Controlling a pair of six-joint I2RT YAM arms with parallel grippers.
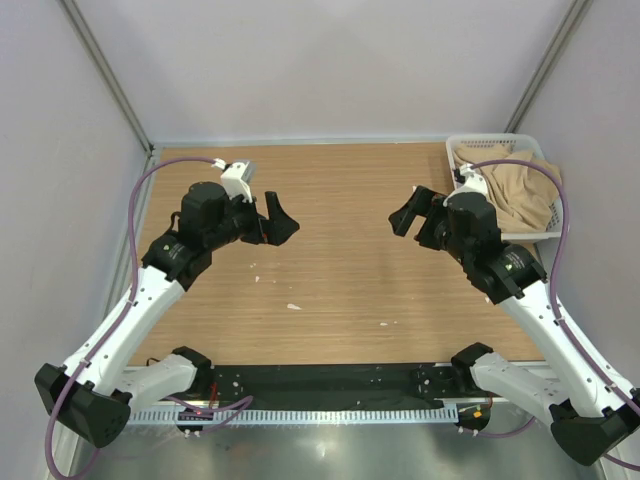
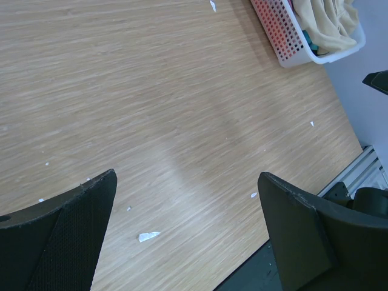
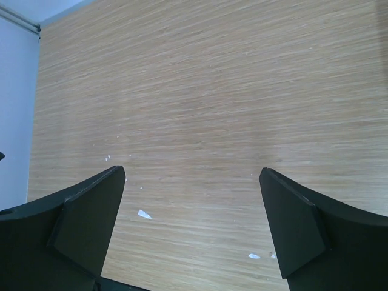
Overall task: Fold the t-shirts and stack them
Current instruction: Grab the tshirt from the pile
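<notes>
A tan-beige t-shirt (image 1: 520, 195) lies bunched in the white lattice basket (image 1: 462, 148) at the table's far right corner; it also shows in the left wrist view (image 2: 330, 24), with a bit of turquoise cloth (image 2: 309, 41) under it. My left gripper (image 1: 275, 220) is open and empty, held above the left-middle of the wooden table. My right gripper (image 1: 408, 215) is open and empty, above the right-middle, just left of the basket. Both wrist views show bare wood between my open fingers. Some coral-red cloth is in view through the basket's holes.
Small white paper scraps (image 1: 293, 306) lie on the wooden table (image 1: 340, 270). Grey walls enclose the back and both sides. A black strip and metal rail (image 1: 330, 385) run along the near edge.
</notes>
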